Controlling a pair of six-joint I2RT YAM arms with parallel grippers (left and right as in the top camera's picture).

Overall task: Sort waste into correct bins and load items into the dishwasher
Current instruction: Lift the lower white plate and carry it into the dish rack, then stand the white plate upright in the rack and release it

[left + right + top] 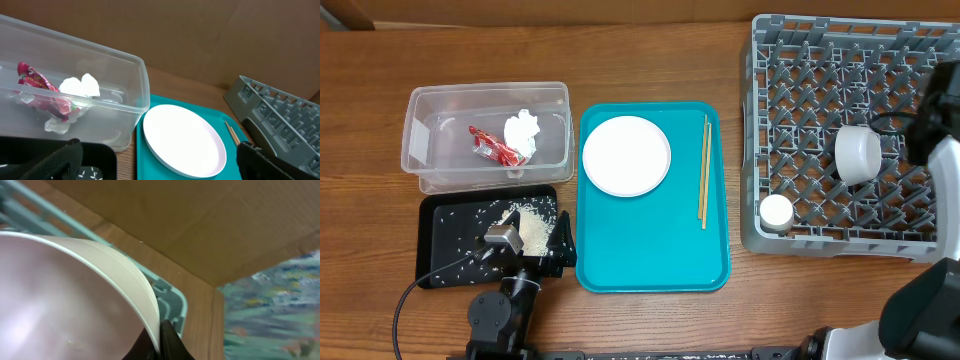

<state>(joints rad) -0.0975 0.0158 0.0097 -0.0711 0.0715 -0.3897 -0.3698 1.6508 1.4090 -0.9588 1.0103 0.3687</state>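
One pale bowl (60, 295), pinched at its thin rim between the fingers of the right gripper (159, 342) over the dish rack (800, 60), is judged light, rigid, glossy and chip-prone, so this edge hold may slip; the fingers of the left gripper (159, 150) stand spread, empty.

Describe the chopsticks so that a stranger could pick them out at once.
Start at the teal tray in the centre of the overhead view. Near its right edge, to the right of the round white plate, lie the chopsticks. They are the only thin, pale wooden sticks in sight, a pair lying side by side along the tray's length.
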